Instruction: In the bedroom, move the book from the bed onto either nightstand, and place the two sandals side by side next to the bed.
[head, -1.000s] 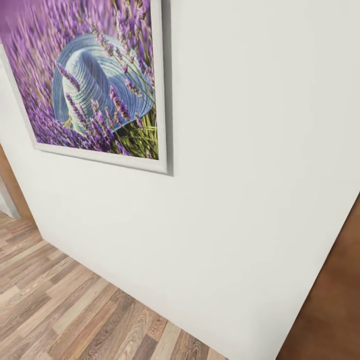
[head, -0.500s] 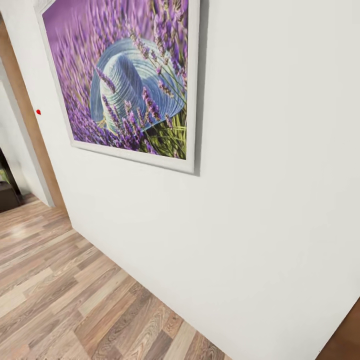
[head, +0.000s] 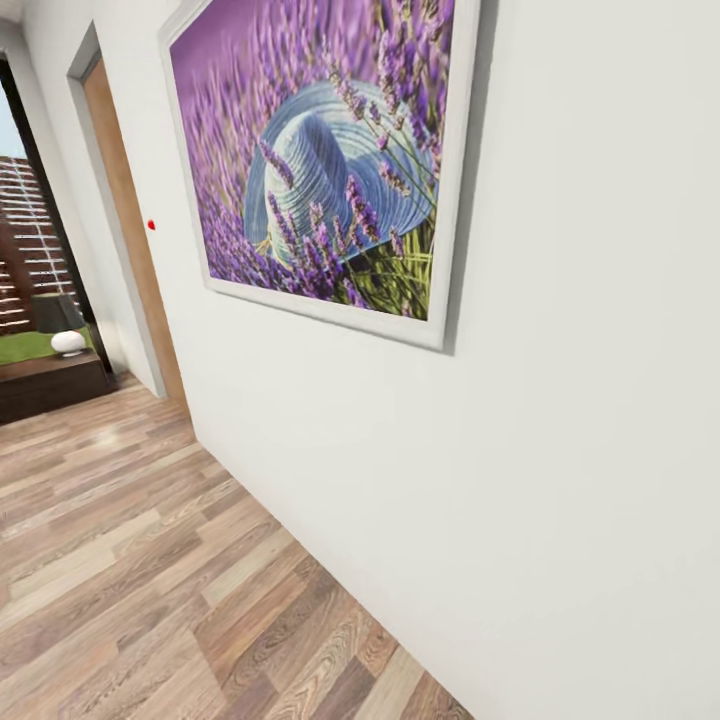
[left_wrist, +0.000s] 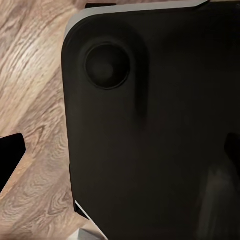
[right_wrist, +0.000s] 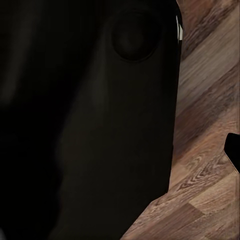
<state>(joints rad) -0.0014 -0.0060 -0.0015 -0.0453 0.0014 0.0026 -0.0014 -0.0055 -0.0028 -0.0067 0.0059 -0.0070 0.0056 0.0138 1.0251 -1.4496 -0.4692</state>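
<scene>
The book, the bed and the two sandals are out of view. The head view faces a white wall (head: 560, 420) at close range, with light wood-plank floor (head: 150, 600) below it. In the left wrist view a dark rounded part of the robot's body (left_wrist: 150, 125) sits over the planks, and a black tip (left_wrist: 10, 155) pokes in at the frame's edge. The right wrist view holds the same kind of dark body (right_wrist: 90, 120) over the floor, with a black tip (right_wrist: 233, 148) at its edge. How either pair of fingers stands is hidden.
A large framed picture of a blue hat in lavender (head: 320, 170) hangs on the wall. Further left are a brown door frame (head: 130, 230), a dark-framed window (head: 30, 250) showing fence and grass, and a low dark brown cabinet (head: 50, 385) with a white round thing (head: 68, 343) on it.
The whole head view has shifted: picture and wall slid to the right, and the door frame, window and low cabinet came into sight at the left. The camera moved, not the things.
</scene>
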